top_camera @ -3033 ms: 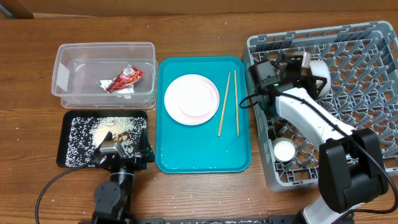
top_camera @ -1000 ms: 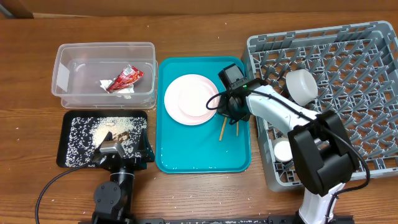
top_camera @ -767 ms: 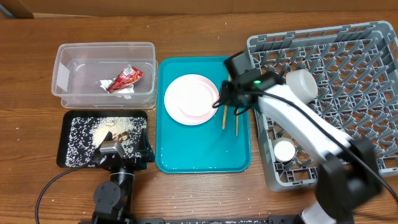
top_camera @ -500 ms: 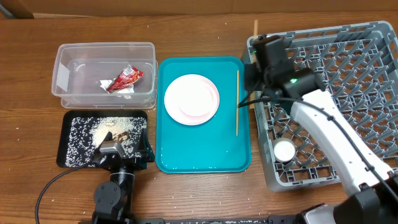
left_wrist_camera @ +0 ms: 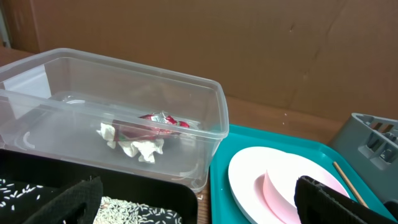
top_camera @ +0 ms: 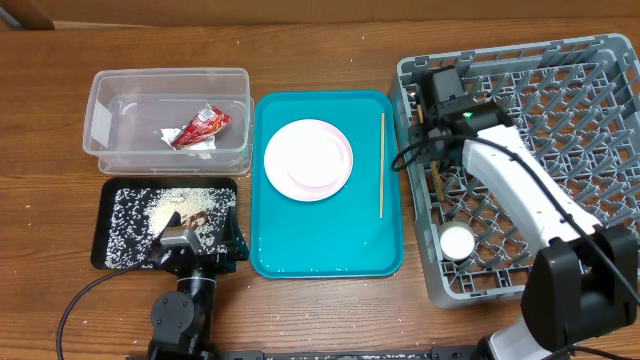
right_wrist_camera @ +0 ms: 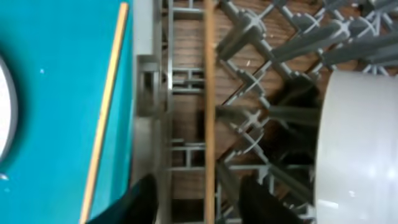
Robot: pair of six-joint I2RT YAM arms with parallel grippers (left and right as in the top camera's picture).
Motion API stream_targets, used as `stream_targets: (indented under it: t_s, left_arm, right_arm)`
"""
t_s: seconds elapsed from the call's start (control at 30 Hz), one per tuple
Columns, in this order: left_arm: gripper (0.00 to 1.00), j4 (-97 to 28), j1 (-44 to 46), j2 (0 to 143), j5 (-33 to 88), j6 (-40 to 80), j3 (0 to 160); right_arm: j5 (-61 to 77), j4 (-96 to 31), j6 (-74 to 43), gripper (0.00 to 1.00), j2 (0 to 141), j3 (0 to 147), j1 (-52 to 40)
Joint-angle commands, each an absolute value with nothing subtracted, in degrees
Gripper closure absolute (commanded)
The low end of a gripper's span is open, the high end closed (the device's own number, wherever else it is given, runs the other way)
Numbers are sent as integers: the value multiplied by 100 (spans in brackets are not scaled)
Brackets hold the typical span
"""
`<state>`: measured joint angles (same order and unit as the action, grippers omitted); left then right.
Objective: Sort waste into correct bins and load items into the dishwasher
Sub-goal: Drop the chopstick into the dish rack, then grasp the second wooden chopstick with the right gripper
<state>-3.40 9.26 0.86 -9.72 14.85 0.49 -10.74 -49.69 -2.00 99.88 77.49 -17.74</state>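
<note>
Chopstick [right_wrist_camera: 209, 93] lies in grey rack [right_wrist_camera: 264, 37] between right gripper's [right_wrist_camera: 198, 202] wide-spread fingers [right_wrist_camera: 140, 199]; left gripper [left_wrist_camera: 199, 202] gapes too; wrapper [top_camera: 201, 126] print unreadable.

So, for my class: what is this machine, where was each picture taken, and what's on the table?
Two robot arms at a table. One picture looks down from above; the others come from a camera on each wrist. A clear tub holds a red wrapper and tissue; a black tray holds rice scraps; a teal tray holds a pink plate and one chopstick; a grey rack holds a cup. The left gripper is open, empty. The other chopstick sits between the fingers of the right gripper over the rack; whether it is gripped is unclear.
</note>
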Motion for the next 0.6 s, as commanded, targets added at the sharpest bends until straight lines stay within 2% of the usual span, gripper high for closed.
stream_targets:
  t_s: [0.0, 0.17, 0.33, 0.57]
  left_arm:
    - [0, -327, 880, 36, -1050, 1500, 27]
    - [0, -327, 882, 36, -1050, 1500, 27]
    - [0, -325, 882, 36, -1050, 1500, 27]
    - [0, -327, 880, 36, -1050, 1500, 27]
  right_arm:
    - [-860, -4919, -62, 48, 9612, 7856, -2187]
    - [-89, -4654, -93, 44, 9710, 7789, -2744]
    - [-163, -4421, -375, 44, 10217, 7703, -3098]
    - [-1682, -4241, -1232, 48, 11286, 7703, -3072]
